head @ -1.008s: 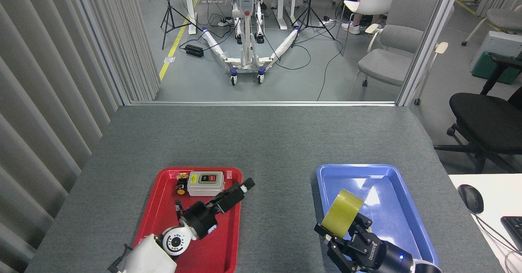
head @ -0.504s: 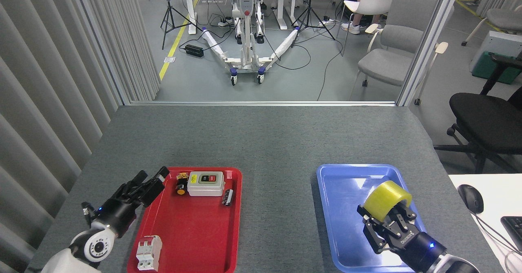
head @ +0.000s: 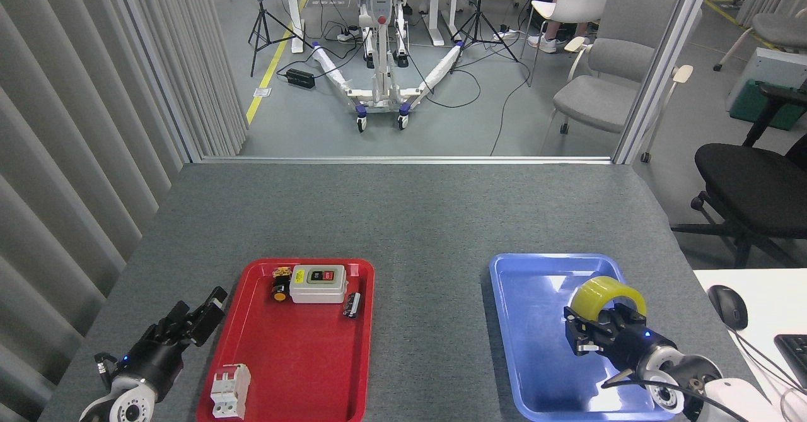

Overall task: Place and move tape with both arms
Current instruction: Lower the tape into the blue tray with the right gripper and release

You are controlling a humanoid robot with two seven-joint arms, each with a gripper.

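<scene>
Right gripper gripping tape | over blue tray

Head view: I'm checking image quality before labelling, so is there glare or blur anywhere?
Head view: sharp overall; white glare patches on the glossy blue plastic tray floor beside the yellowish translucent tape roll; the matte grey table shows no glare; the red plastic tray only faint sheen.
</scene>
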